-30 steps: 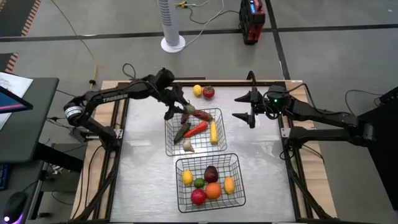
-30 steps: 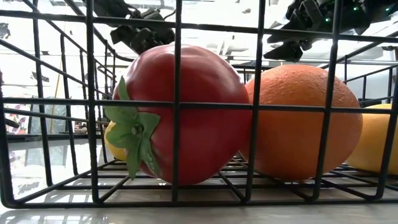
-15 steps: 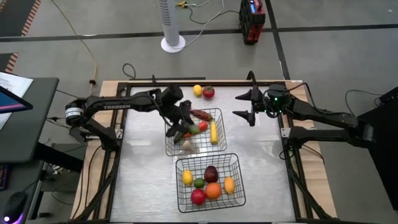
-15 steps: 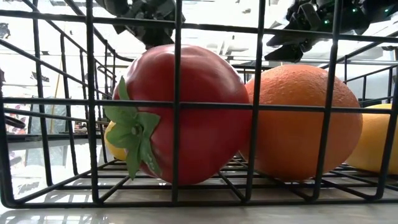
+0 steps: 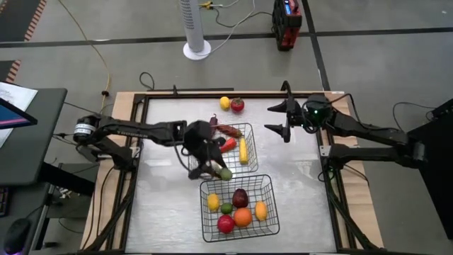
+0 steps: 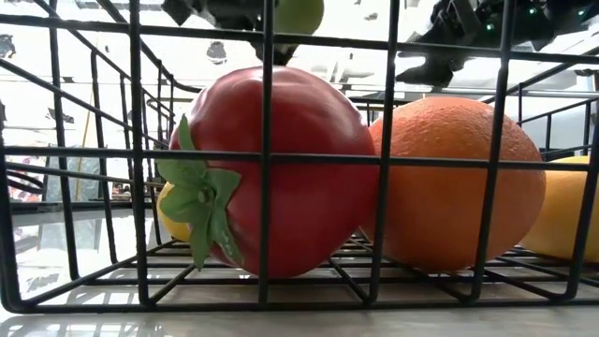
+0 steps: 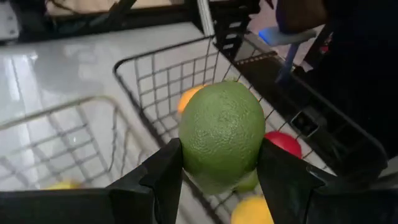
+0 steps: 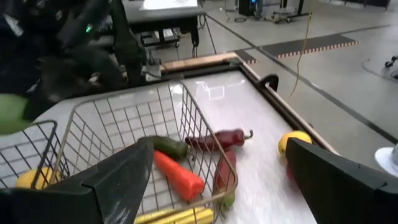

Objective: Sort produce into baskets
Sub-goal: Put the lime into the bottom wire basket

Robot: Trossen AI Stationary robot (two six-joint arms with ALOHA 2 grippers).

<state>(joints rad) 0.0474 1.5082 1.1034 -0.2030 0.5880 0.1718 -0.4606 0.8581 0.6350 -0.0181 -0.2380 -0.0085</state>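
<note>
My left gripper point(image 5: 222, 171) is shut on a green lime point(image 7: 222, 132), held in the air over the gap between the two black wire baskets. The far basket point(image 5: 192, 150) holds red peppers point(image 8: 219, 139), a cucumber, corn point(image 5: 243, 150) and garlic. The near basket point(image 5: 272, 190) holds an orange point(image 6: 459, 183), a red fruit point(image 6: 271, 173), lemons, a lime and a dark piece. The held lime also shows at the top of the low view point(image 6: 299, 13). My right gripper point(image 5: 273, 120) is open and empty, in the air to the right of the far basket. My left gripper pinches the lime's two opposite sides point(image 7: 186, 146) between its two fingers point(image 7: 163, 177). The fingers slant downward from the table's left. The lime is lifted clear, above the far rim of the near basket.
A loose lemon point(image 5: 225, 103) and a red tomato point(image 5: 237, 105) lie on the table beyond the far basket, near the far edge. Bare table lies to the left and right of both baskets.
My left gripper has gone from the far end of the far basket toward the table's near edge, across that basket, carrying the lime to the gap between the two baskets. The lime is lifted clear and now shows at the top of the low view.
</note>
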